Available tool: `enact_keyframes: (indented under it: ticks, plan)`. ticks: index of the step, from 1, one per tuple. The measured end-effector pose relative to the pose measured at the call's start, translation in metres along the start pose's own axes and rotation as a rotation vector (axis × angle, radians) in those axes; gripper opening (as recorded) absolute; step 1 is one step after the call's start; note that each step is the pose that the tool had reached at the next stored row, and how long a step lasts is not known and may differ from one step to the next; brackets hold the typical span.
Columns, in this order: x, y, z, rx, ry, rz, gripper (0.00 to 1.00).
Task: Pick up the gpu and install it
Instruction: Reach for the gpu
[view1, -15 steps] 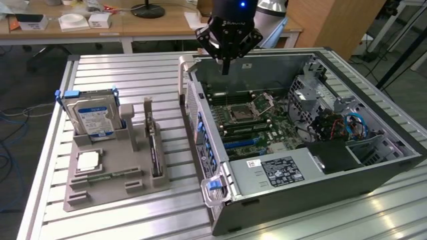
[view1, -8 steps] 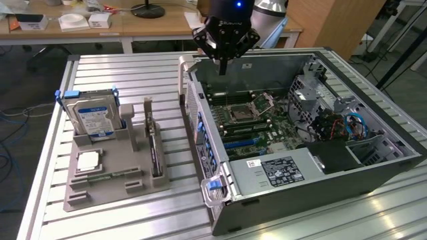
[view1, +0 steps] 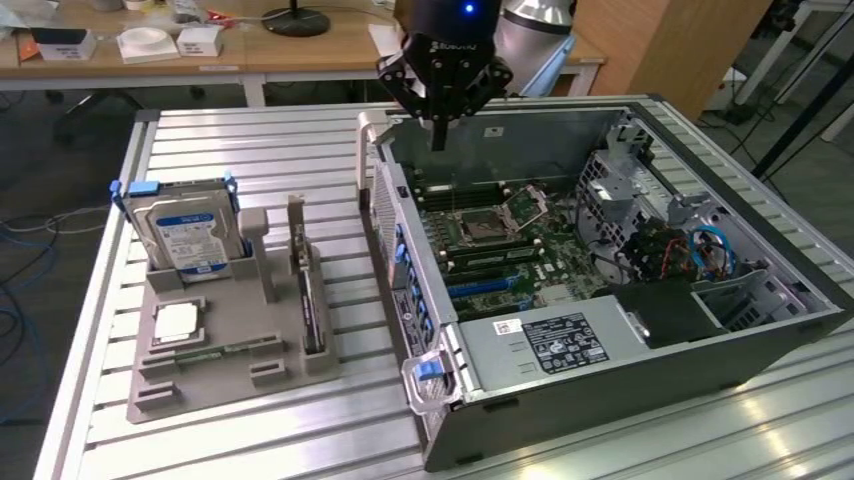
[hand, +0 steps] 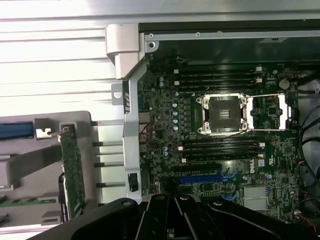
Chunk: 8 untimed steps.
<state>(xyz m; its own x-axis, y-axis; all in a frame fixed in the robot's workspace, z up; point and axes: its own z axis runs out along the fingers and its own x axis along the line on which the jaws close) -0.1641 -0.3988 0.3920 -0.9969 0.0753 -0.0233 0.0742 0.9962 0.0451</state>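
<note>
The gpu (view1: 310, 300) stands on its long edge in a slot of the grey holder (view1: 227, 385), to the exterior view's left of the open computer case (view1: 601, 350). In the wrist view the gpu (hand: 72, 170) shows as a thin green-edged board with a metal bracket at one end. My gripper (view1: 438, 138) hangs over the inside of the case, well away from the gpu, its fingers drawn together to a point and holding nothing. The gripper (hand: 175, 215) sits above the motherboard (hand: 225, 125), close to the blue expansion slot (hand: 200, 178).
A silver hard drive (view1: 187, 225) with a blue-white label stands upright in the holder. A processor (view1: 176, 322) and a narrow green memory stick (view1: 214, 352) lie there too. The case's raised side frame (view1: 400, 270) stands between holder and motherboard (view1: 507, 240). A desk (view1: 200, 50) stands behind the table.
</note>
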Motion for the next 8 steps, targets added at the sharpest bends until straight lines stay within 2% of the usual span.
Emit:
enact_keyframes:
  ticks: [8]
  plan:
    - [0.007, -0.0005, 0.0, 0.0, 0.0, 0.0, 0.11]
